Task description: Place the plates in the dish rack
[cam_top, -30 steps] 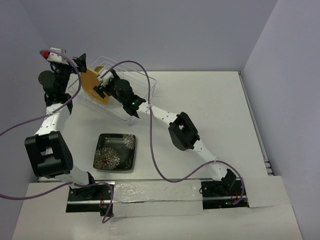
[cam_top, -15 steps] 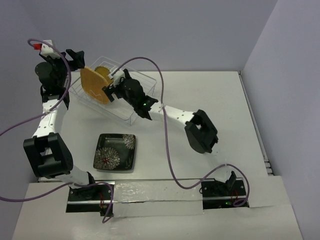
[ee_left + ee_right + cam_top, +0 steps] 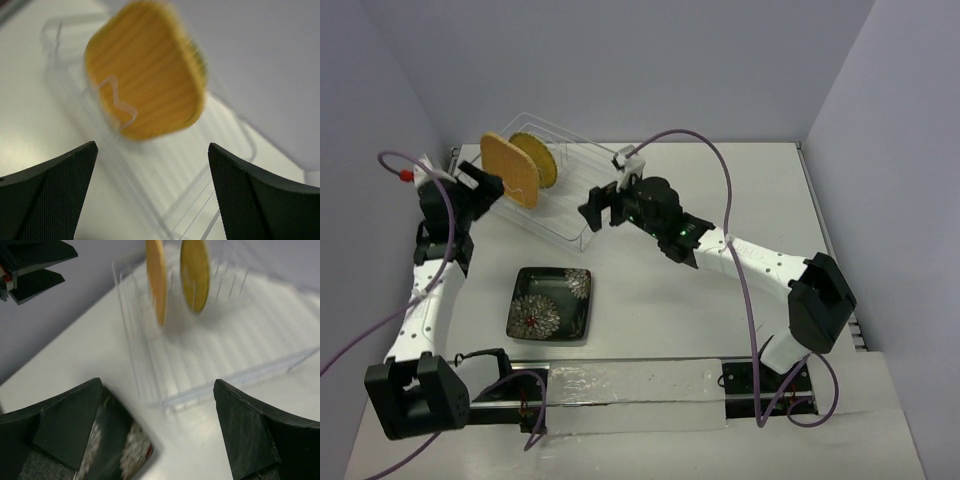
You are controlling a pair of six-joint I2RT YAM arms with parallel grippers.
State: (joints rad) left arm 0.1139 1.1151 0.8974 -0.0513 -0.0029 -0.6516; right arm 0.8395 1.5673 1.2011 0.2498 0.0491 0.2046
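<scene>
The orange plate [image 3: 507, 170] and the yellow plate [image 3: 537, 160] stand upright in the clear dish rack [image 3: 582, 190] at the back left. The black flowered plate [image 3: 550, 304] lies flat on the table in front of the rack. My left gripper [image 3: 498, 188] is open and empty, just left of the rack, facing the orange plate [image 3: 145, 70]. My right gripper [image 3: 598, 212] is open and empty at the rack's near right corner. The right wrist view shows the orange plate [image 3: 157, 277], the yellow plate [image 3: 195, 272], the rack [image 3: 225, 365] and a corner of the black plate [image 3: 125, 452].
Grey walls close in the table at the back, left and right. Purple cables loop off both arms. A strip of tape [image 3: 620, 385] runs along the near edge between the arm bases.
Both grippers have let go of the orange plate and drawn back from the rack, the left one down and toward the near edge, the right one to the right. The plate now stands beside the yellow plate in the rack.
</scene>
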